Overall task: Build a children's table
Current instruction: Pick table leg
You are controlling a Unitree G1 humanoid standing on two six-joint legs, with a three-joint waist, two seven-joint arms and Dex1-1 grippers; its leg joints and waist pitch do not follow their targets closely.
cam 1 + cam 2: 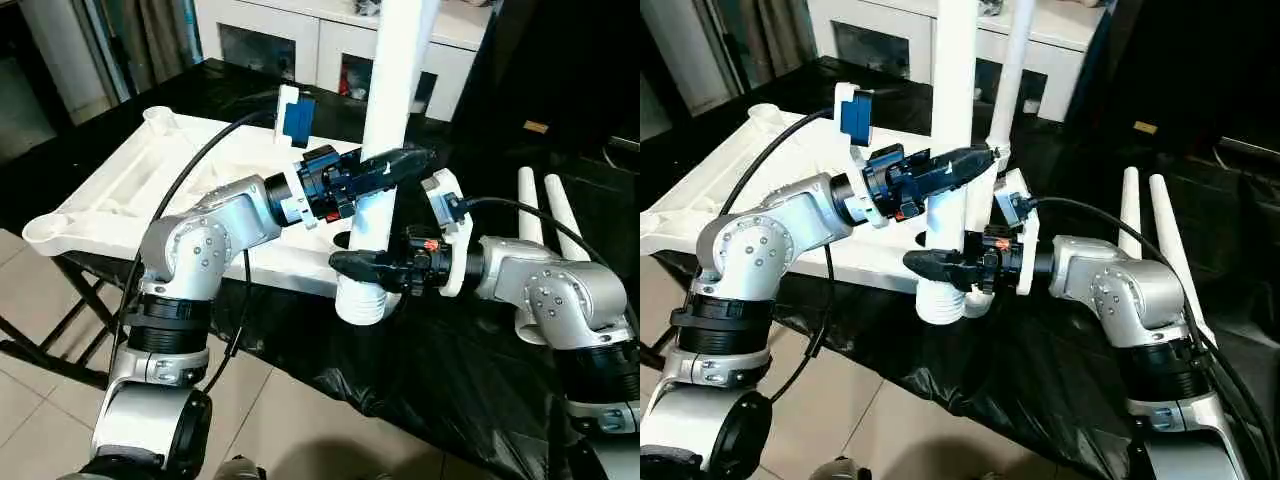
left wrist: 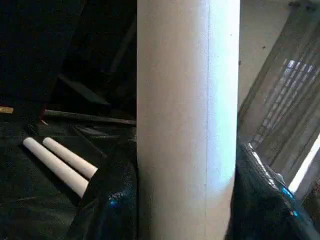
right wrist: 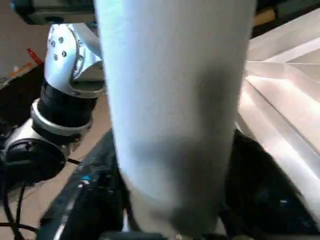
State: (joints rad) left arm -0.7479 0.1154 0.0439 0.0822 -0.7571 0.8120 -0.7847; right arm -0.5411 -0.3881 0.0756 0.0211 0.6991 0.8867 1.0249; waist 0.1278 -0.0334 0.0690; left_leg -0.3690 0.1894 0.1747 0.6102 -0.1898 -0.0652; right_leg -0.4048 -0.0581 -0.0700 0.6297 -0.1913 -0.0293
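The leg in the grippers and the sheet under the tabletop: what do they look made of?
The leg: apparently moulded plastic, smooth white, soft sheen, with a ridged collar at its lower end. The black sheet: probably thin plastic film, glossy, creased, with bright wrinkle highlights, draped over the edge.

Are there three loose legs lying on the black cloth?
No, two loose legs lie side by side on the black cloth, behind the right arm.
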